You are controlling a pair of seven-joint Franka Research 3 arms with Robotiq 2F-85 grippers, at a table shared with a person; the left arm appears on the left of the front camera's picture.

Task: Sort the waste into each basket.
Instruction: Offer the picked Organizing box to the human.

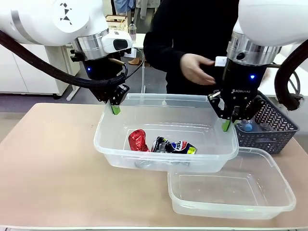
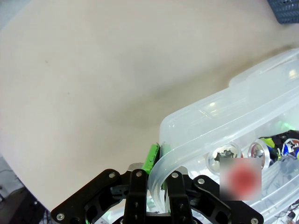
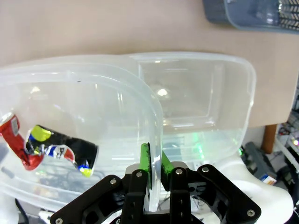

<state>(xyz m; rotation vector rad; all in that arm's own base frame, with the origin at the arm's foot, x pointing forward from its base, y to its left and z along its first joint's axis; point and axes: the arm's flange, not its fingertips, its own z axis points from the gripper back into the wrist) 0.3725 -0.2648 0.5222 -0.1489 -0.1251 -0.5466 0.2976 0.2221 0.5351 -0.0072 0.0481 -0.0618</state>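
Beige table [image 1: 48,163]; tub [image 1: 107,143] holds cans [image 1: 173,146] (crushed).

The left arm [image 1: 48,19] is seen entering from the left, with its wrist angled down and slightly inward. The left tool [image 1: 114,107] is pointed downward and is clamped on the rim of the clear plastic tub [image 1: 168,98] at its far left corner. The right arm [image 1: 274,19] is held nearly upright at the right side. The right tool [image 1: 226,124] is directed straight down and is closed on the same tub's right rim. In each wrist view the rim is seen pinched between the green pads [image 3: 145,158].
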